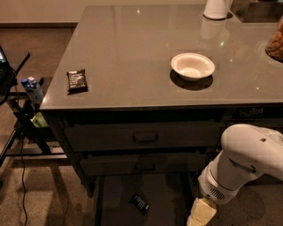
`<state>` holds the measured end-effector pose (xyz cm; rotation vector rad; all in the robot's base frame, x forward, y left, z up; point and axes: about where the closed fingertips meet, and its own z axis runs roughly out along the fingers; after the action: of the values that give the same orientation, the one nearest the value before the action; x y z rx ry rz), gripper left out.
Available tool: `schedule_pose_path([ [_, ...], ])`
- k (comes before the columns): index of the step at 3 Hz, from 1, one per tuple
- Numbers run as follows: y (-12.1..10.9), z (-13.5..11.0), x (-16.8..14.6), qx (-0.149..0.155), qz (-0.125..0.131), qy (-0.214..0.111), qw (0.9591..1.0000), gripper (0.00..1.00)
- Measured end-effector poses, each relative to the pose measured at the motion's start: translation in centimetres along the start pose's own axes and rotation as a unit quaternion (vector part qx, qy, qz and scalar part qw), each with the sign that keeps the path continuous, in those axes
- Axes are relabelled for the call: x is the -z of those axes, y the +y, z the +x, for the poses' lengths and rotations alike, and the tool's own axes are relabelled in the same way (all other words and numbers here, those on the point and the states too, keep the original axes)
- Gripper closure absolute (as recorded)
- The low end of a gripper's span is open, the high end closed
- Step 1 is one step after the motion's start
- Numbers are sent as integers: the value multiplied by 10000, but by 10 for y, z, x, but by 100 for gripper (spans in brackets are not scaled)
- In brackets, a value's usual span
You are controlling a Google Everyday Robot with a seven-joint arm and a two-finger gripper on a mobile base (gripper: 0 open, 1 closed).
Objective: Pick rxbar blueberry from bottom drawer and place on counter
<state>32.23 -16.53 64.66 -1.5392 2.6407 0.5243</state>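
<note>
The bottom drawer (pixel 116 194) is pulled open below the two shallower drawers. A small dark-wrapped bar, the rxbar blueberry (pixel 139 204), lies flat on its floor near the front middle. The glossy grey counter (pixel 132 48) tops the cabinet. My white arm (pixel 247 165) comes in low at the right. My gripper (pixel 200 214) shows only as a cream-coloured piece at the bottom edge, over the drawer's right side and to the right of the bar, apart from it.
A black-wrapped bar (pixel 77 80) lies at the counter's left front corner. A white bowl (pixel 193 66) sits mid-counter, a white jug (pixel 216 8) at the back, a jar (pixel 276 42) at the right edge. A bottle (pixel 33 89) stands on a black stand to the left.
</note>
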Motion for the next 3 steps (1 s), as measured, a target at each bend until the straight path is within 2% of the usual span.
schedule_pose_path([
  [1,0,0,0,3,0,-1,10000,0],
  [2,1,14,-38,-218,-169,-77,9996,0],
  [3,-11,27,-93,-578,-305,-144,9978,0],
])
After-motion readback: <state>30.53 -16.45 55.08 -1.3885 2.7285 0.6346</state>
